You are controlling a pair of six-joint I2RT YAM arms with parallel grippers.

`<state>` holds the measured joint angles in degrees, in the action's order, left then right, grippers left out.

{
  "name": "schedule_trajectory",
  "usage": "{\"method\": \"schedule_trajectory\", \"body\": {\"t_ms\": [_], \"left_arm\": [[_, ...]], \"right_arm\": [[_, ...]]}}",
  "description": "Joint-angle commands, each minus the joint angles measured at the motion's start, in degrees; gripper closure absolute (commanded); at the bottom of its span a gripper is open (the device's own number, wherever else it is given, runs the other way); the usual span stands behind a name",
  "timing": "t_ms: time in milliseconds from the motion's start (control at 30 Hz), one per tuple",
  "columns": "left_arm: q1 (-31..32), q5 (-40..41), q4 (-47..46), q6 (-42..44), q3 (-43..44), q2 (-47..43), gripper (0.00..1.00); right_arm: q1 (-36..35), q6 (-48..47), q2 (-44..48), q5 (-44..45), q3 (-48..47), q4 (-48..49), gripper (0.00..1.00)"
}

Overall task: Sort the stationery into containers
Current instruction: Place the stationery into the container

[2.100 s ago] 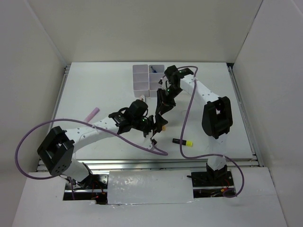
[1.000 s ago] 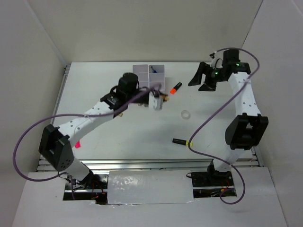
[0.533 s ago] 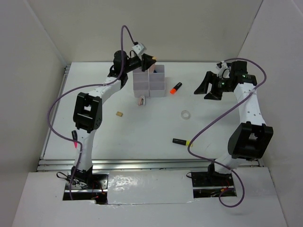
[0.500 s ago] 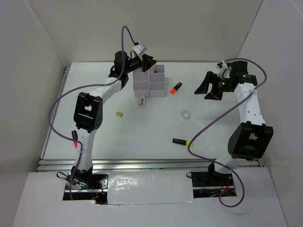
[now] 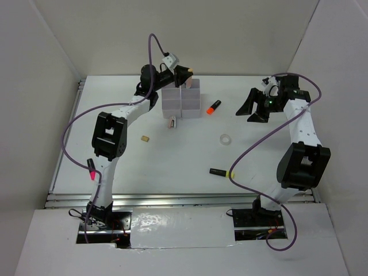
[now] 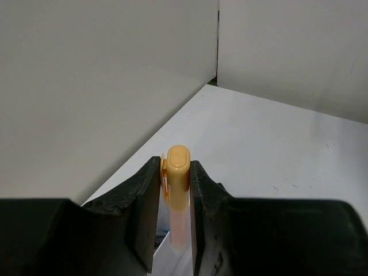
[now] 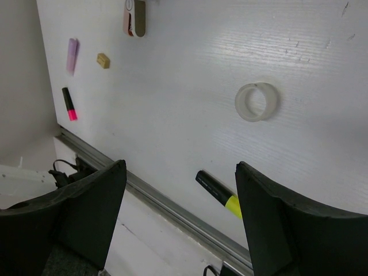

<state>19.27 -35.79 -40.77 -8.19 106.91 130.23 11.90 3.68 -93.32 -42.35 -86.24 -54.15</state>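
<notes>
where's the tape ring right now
In the top view the clear tape ring lies flat on the right half of the table, between the orange highlighter behind it and the yellow-and-black highlighter nearer the arms.

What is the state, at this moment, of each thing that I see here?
left gripper: shut on the marker.
right gripper: open, empty.
marker: held in the air.
bins: upright, open-topped.
orange highlighter: lying on the table.
tape ring: lying flat on the table.
yellow highlighter: lying on the table.
eraser: resting on the table.
</notes>
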Motion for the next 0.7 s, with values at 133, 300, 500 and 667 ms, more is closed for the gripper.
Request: {"method": "schedule_trajectory", "body": {"t_ms": [133, 300, 500, 667], "left_arm": [[-0.63, -0.07, -5.1, -0.51, -2.67, 1.08, 0.93], [-0.99, 0.2, -5.72, -0.61, -4.26, 0.9, 0.8], [-1.43, -0.77, -5.02, 0.01, -4.43, 0.55, 0.53], [-2.56, -0.77, -5.63, -1.65, -6.01, -3.4, 0.32]], "right_arm": [[0.4, -1.66, -0.11, -0.9, -1.48, -0.43, 0.18], [0.49, -1.75, -0.02, -0.63, -0.6, 0.27, 0.18], [0.4, -2.36, -0.46, -0.11, -0.33, 0.28, 0.18], [-0.12, -2.37, 0.15, 0.6, -0.86, 0.01, 0.18]]}}
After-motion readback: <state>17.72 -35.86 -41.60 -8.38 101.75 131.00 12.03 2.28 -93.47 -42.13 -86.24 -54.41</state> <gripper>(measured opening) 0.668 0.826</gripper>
